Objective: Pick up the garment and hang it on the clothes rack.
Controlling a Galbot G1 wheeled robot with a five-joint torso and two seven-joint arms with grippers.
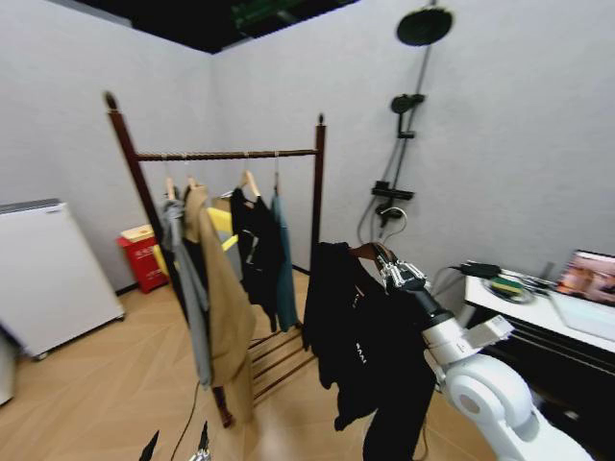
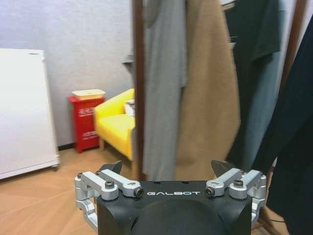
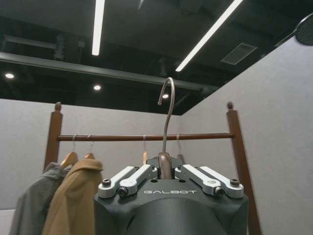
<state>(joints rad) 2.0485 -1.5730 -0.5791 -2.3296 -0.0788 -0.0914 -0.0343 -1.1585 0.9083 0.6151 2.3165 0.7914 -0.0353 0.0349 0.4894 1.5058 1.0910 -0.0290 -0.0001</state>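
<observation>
The black garment (image 1: pixel 360 336) hangs on a wooden hanger (image 1: pixel 370 252), just right of the clothes rack (image 1: pixel 226 155) and lower than its rail. My right gripper (image 1: pixel 386 263) is shut on the hanger's neck. In the right wrist view, the right gripper (image 3: pixel 165 170) clamps the neck and the metal hook (image 3: pixel 169 110) rises in front of the clothes rack's rail (image 3: pixel 122 138). My left gripper (image 2: pixel 168 169) is open and holds nothing. It stays low, facing the rack's upright (image 2: pixel 138 88), and its tips (image 1: pixel 176 447) show at the head view's lower edge.
A grey hoodie (image 1: pixel 187 279), a tan coat (image 1: pixel 226 298) and dark tops (image 1: pixel 259 250) hang on the rail. A white cabinet (image 1: pixel 48 274) and a red box (image 1: pixel 144 254) stand left, a yellow chair (image 2: pixel 115 122) behind. Right are a shower fitting (image 1: pixel 404 144) and a desk (image 1: pixel 538 309).
</observation>
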